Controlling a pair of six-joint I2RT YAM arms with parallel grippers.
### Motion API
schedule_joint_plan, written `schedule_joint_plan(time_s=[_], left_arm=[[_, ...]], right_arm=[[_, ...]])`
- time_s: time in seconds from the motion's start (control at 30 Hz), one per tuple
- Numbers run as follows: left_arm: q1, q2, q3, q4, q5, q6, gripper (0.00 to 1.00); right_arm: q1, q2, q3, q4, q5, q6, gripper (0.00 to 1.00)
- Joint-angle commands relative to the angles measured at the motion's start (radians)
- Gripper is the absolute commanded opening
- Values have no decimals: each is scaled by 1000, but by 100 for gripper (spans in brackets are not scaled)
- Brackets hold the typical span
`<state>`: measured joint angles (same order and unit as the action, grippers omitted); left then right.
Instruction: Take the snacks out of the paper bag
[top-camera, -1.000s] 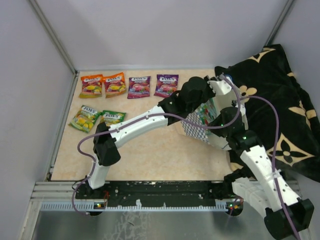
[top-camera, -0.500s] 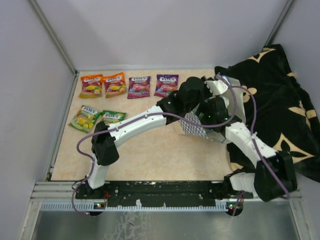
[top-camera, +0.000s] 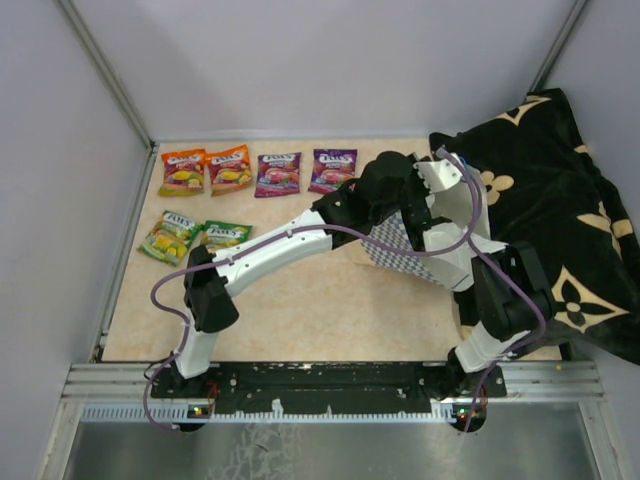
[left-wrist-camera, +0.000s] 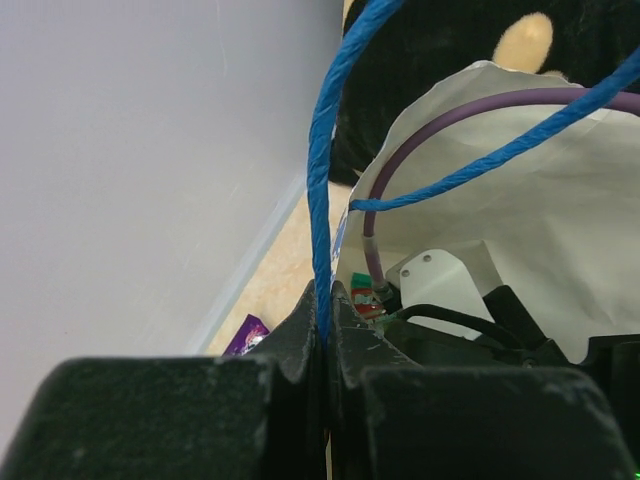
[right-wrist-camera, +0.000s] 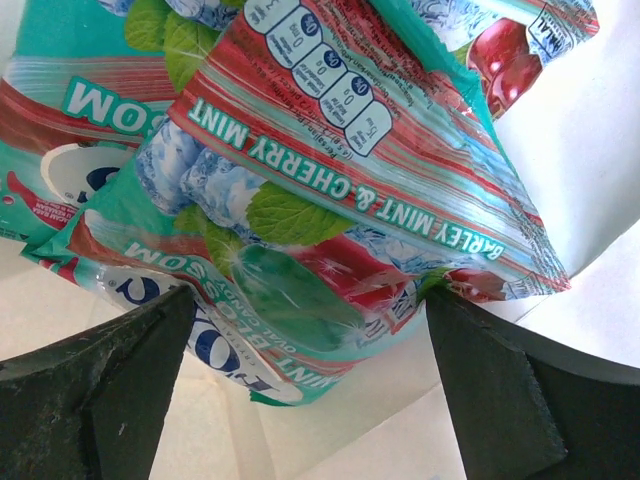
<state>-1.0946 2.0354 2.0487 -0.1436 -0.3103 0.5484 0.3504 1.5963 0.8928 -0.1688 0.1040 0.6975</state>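
Your left gripper (left-wrist-camera: 326, 300) is clamped tight on the blue cord handle (left-wrist-camera: 322, 150) of the paper bag (left-wrist-camera: 480, 230). The cord runs straight up from between its fingers, and the bag's open mouth sits just beyond it, to the right.

Your right gripper (right-wrist-camera: 310, 300) is down inside the bag, jaws spread wide, holding nothing. Two overlapping teal packets (right-wrist-camera: 350, 170) lie straight ahead of it, their lower edges dipping between the fingertips (right-wrist-camera: 150, 340). Whether either finger touches them cannot be told. From above, this gripper is hidden by the bag.

Out on the tabletop (top-camera: 300, 310), well off to the left of your left gripper: orange packets (top-camera: 184, 171), purple packets (top-camera: 278, 173), green packets (top-camera: 170, 236), two of each. The black cloth (top-camera: 560, 200) lies just right of the bag
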Motion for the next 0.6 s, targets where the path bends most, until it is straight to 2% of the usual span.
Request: schedule_joint_plan(time_s=[0.0,0.07,0.2,0.33,0.43,0.57], left_arm=[[-11,-21,70,47,54,-19,0],[-11,-24,68,44,51,-15,0],[-10,-29,55,47,30,-4,0],[-10,-26,54,46,4,11,0],[-10,-29,45,56,-16,25,0],[-10,-23,47,81,-78,75,0]], right_arm=[[28,89,8,22,45,12,98],[29,81,-2,40,33,9,88],[29,-11,-29,116,-36,-34,52],[29,-162,-91,208,-82,-57,2],[29,-291,-114,202,-69,-82,0],[29,-439,-128,102,20,-94,0]])
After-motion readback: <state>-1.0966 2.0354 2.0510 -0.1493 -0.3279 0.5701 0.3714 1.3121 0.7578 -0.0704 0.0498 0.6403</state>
